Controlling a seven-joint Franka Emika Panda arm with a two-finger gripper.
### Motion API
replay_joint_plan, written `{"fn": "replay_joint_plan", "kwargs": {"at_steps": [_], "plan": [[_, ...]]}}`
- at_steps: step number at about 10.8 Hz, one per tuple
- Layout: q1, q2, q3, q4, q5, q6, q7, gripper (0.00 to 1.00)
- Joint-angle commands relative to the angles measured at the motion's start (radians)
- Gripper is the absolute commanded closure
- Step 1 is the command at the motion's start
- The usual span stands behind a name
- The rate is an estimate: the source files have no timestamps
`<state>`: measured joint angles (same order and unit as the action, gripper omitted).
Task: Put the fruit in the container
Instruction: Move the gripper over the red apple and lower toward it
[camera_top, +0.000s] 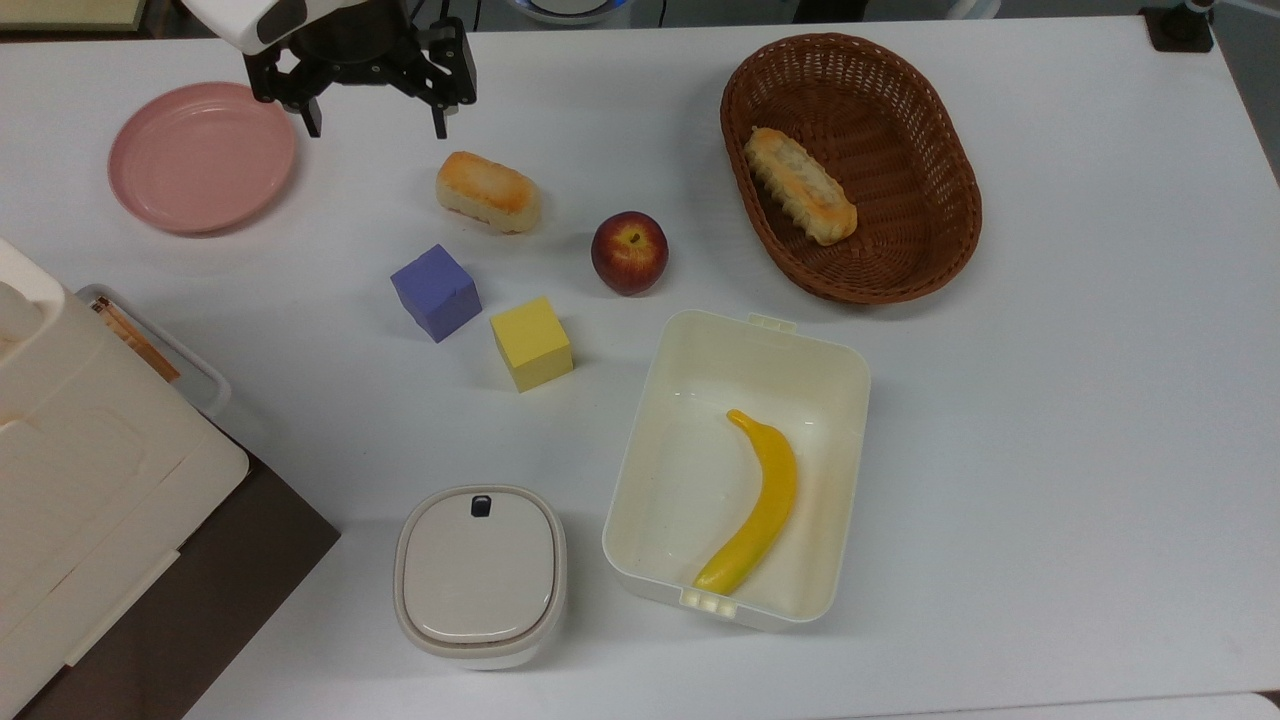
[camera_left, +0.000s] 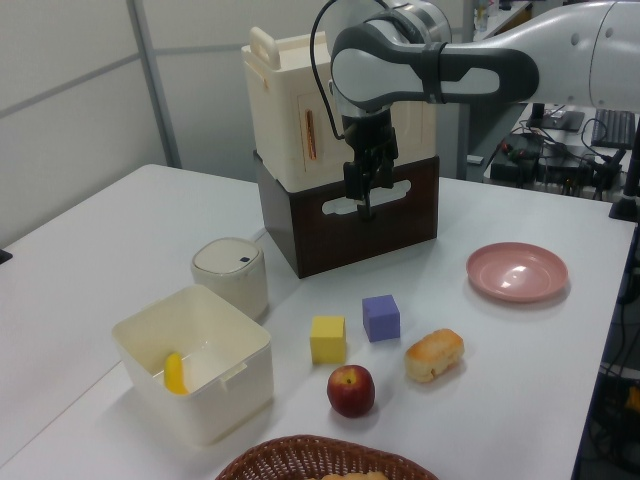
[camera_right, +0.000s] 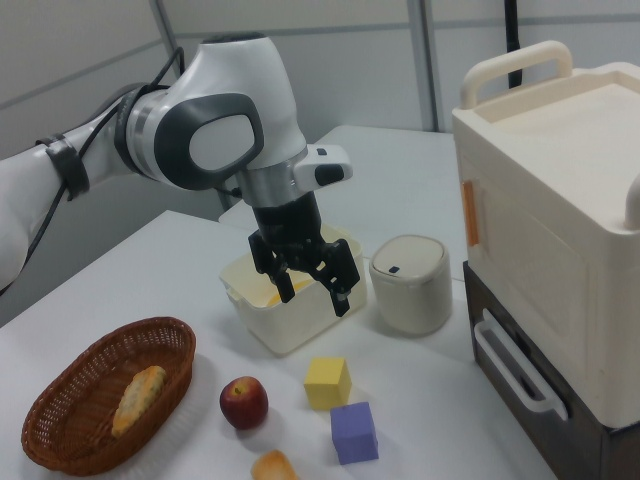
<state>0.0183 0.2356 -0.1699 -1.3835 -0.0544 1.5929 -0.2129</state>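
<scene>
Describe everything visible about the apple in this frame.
The apple is round and dark red with yellowish streaks and a small stem dimple facing up. It looks smooth and slightly glossy. It sits upright on the white table, touching nothing else. In the top view it lies between the bread roll and the basket, just above the tub's upper rim. The open tool hangs well away, holding nothing.

On my right view the gripper (camera_right: 312, 293) hangs above the surface (camera_right: 440, 400) with its fingers (camera_right: 340, 297) spread apart and nothing between them, in front of the cream tub (camera_right: 288, 322). The apple (camera_right: 244, 402) sits on the surface between the wicker basket (camera_right: 105, 405) and the yellow cube (camera_right: 328, 383), apart from both.
</scene>
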Motion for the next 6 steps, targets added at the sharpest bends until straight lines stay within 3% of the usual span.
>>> {"fn": "replay_joint_plan", "kwargs": {"at_steps": [1, 6], "plan": [[0.005, -0.027, -0.005, -0.022, 0.022, 0.016, 0.014, 0.0], [0.011, -0.024, 0.003, -0.026, 0.021, 0.013, 0.001, 0.0]]}}
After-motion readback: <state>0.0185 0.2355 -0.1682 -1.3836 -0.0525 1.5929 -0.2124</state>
